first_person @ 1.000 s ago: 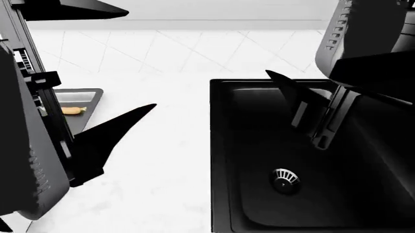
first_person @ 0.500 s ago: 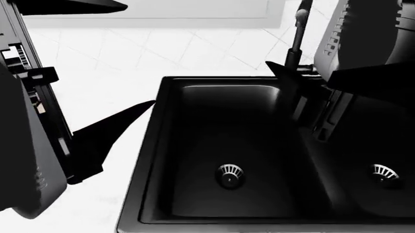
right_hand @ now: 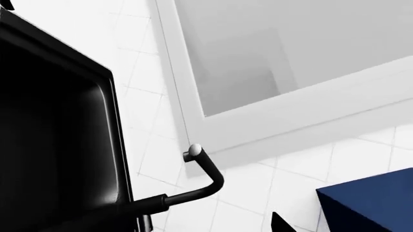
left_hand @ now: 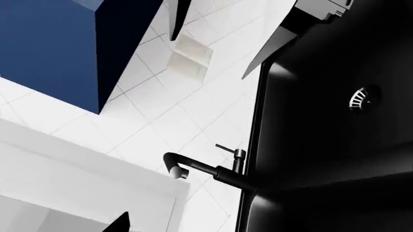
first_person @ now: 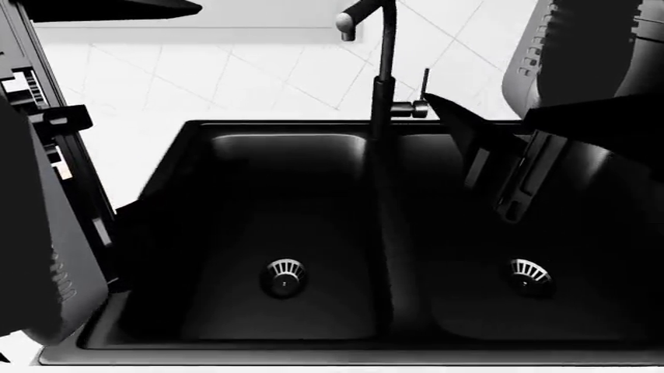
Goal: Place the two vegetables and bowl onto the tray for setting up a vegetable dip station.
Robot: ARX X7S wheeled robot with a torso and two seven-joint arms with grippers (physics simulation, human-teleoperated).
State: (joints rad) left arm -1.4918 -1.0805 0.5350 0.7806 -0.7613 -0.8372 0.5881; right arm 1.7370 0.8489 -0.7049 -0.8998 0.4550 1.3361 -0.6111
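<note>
The two vegetables, the bowl and the tray are out of view in every camera. In the head view my left arm (first_person: 52,233) fills the left edge over the sink's left rim. My right gripper (first_person: 483,167) hangs above the sink's right basin. Of my left gripper (left_hand: 206,228) the left wrist view shows just one black fingertip (left_hand: 123,223), far to one side. One fingertip (right_hand: 279,223) of my right gripper (right_hand: 198,228) shows the same way. Both grippers are open with nothing between their fingers.
A black double sink (first_person: 207,128) with two drains spans the head view, and a black faucet (first_person: 386,70) rises at its back. White counter (first_person: 124,148) lies to the sink's left. A blue block (left_hand: 51,43) and a white frame (right_hand: 258,121) show in the wrist views.
The head view has swung right: the tray with the carrot left at the left edge, and the sink's second basin and the faucet came into view. Both arms keep their pose.
</note>
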